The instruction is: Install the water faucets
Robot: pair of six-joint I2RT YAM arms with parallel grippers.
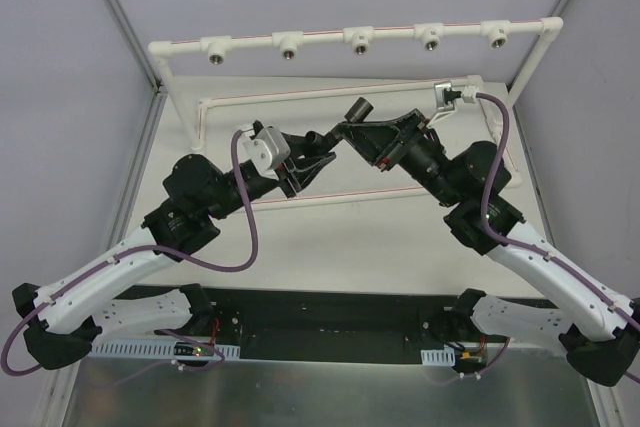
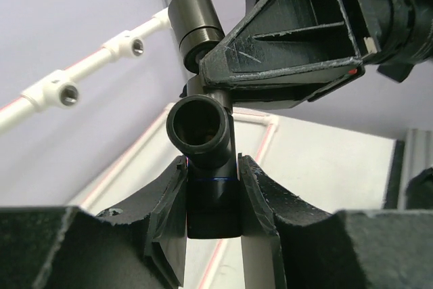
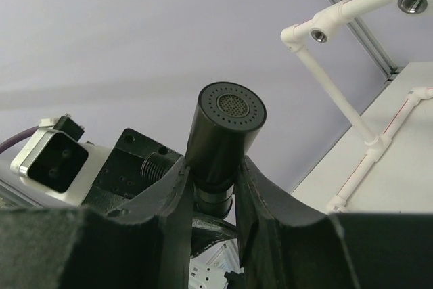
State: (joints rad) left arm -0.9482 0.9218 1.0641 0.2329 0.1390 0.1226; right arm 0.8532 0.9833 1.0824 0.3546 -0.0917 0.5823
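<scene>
Over Mid-Table, Two Grippers on One Black Line

Over the table's middle, the left gripper (image 2: pixel 212 167) is clamped on the lower stem of the black T-shaped faucet part (image 2: pixel 199 126), whose open round side mouth faces the left wrist camera. Its long axis rises straight toward the short black cylinder with a perforated face (image 3: pixel 226 116), which the right gripper (image 3: pixel 213 174) pinches below the head. Whether the two parts are joined cannot be told. The white pipe rail of threaded mouths (image 1: pixel 355 37) stands well beyond them, on the white tabletop (image 1: pixel 400 247).
</scene>
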